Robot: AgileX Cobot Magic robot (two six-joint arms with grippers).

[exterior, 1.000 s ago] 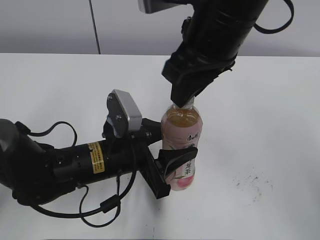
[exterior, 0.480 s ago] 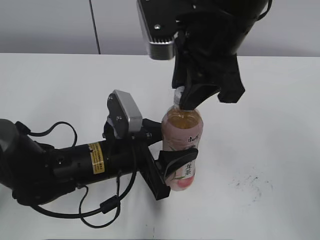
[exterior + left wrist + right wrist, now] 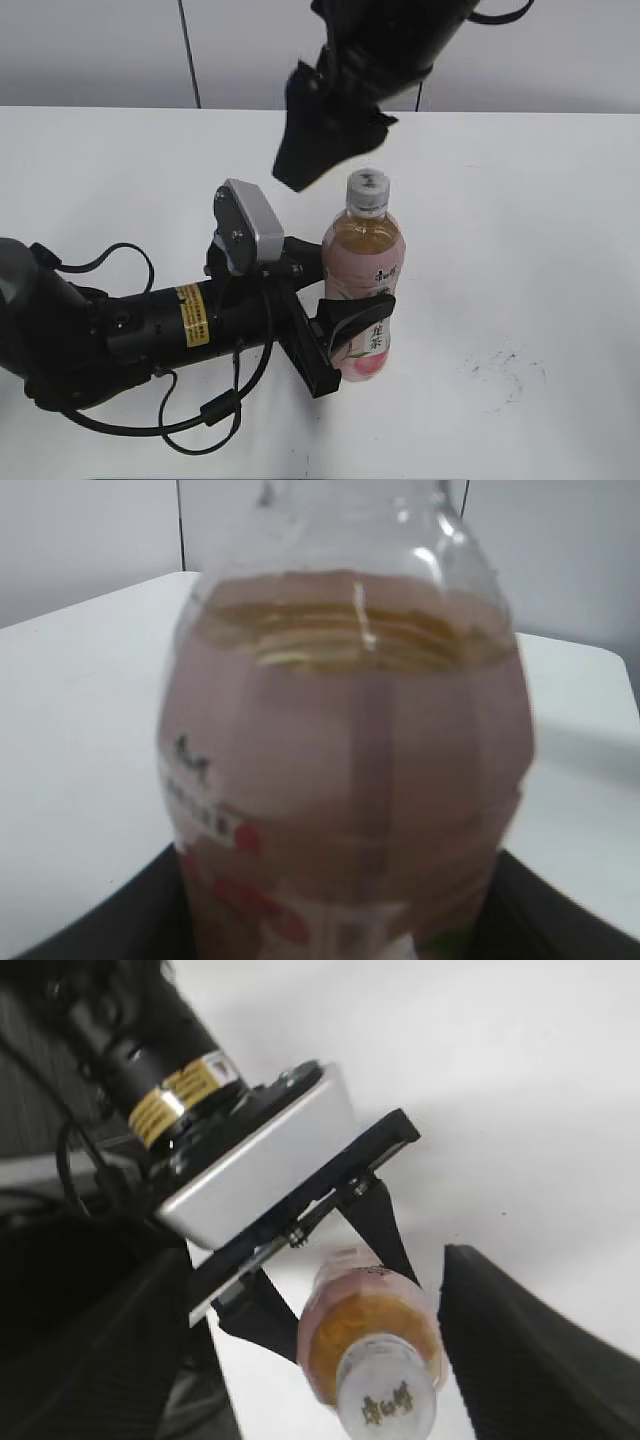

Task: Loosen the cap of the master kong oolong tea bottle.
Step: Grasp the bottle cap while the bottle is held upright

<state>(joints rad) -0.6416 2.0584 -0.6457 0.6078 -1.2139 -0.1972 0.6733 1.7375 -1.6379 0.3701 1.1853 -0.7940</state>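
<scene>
The master kong oolong tea bottle point(image 3: 365, 262) stands upright on the white table, amber tea above a pink label. Its pale cap point(image 3: 367, 189) sits on the neck, uncovered. My left gripper point(image 3: 352, 338) is shut on the bottle's lower body from the left. In the left wrist view the bottle point(image 3: 345, 770) fills the frame between the dark jaws point(image 3: 330, 935). My right gripper point(image 3: 305, 160) hangs open just above and left of the cap, touching nothing. The right wrist view looks down on the cap point(image 3: 388, 1397) and bottle point(image 3: 365, 1330) between the spread fingers point(image 3: 330, 1360).
The left arm point(image 3: 150, 325) lies low across the table's left front, with a loose black cable point(image 3: 200, 415). Its silver wrist camera point(image 3: 250, 228) stands next to the bottle. Dark smudges point(image 3: 505, 365) mark the table point(image 3: 560, 230) at the right front.
My right gripper was closed around the cap, turned on it, then let go and moved up and to the left. The cap now shows bare. The left gripper and bottle stayed put.
</scene>
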